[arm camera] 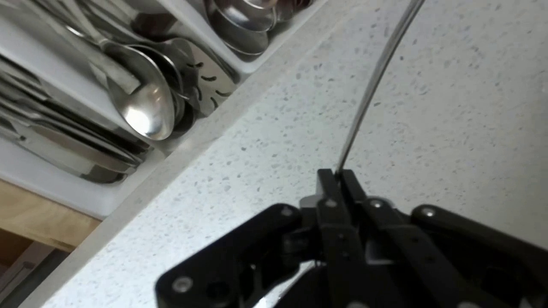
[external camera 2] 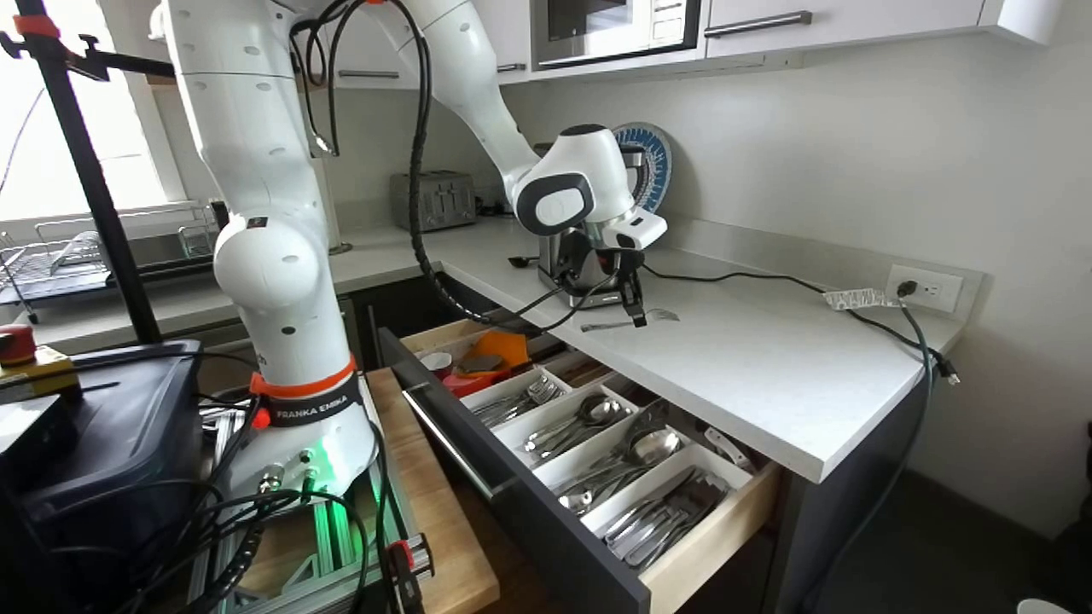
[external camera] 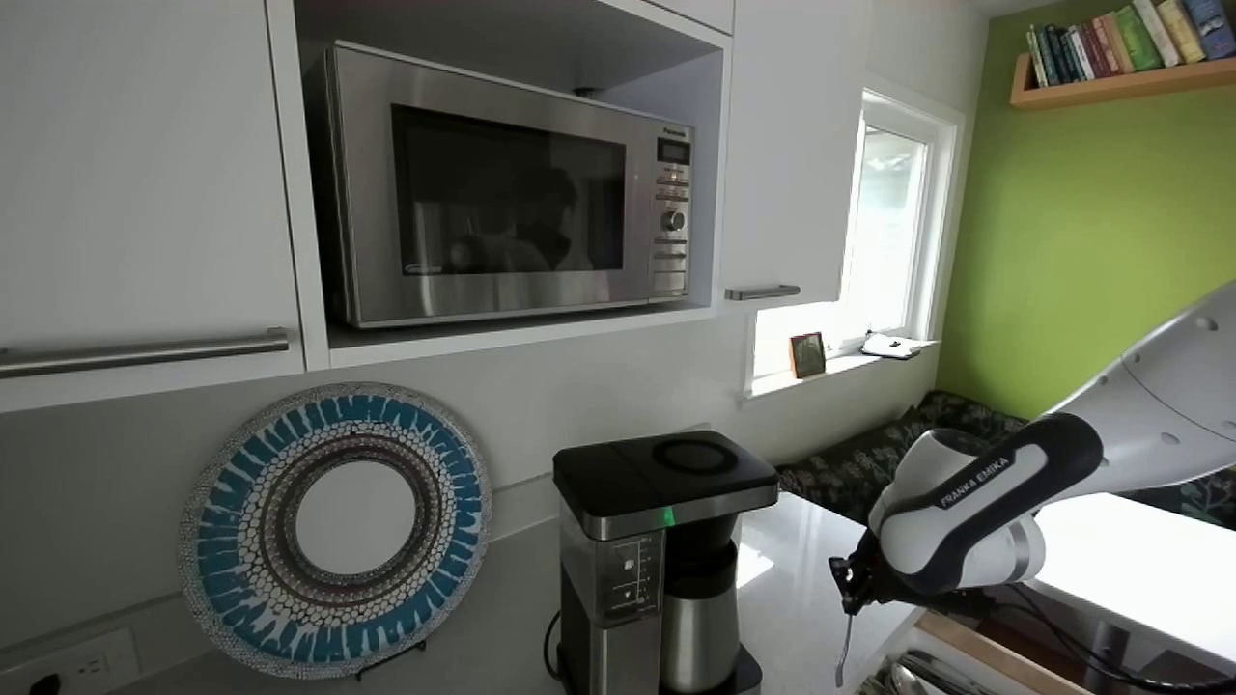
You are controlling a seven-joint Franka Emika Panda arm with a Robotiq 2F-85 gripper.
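End effector point(arm camera: 338, 173): while its two fingertips point(arm camera: 327, 182) sit nearly together, it is clamped on the thin metal stem of a fork point(arm camera: 373, 85); it hangs just inside the front edge of the bench point(external camera 2: 751, 367);
Fork: over the bench near the front edge, handle slanting toward that edge, tines toward the back edge in an exterior view; whether any part touches the bench I cannot tell;
Drawer point(external camera 2: 721, 537): open beneath the front edge; its white trays point(arm camera: 47, 177) hold cutlery point(external camera 2: 661, 520) side by side;
Coffee maker point(external camera: 666, 483): stands between front edge and back edge; a patterned disc point(external camera: 232, 483) is propped beside it, near the back edge;
Microwave point(external camera: 512, 193): in a cabinet niche point(external camera: 676, 87) above the back edge;
Wall outlet point(external camera 2: 943, 297): above the back edge, near the bench's back corner; a dark plug point(external camera 2: 907, 289) sits in it.
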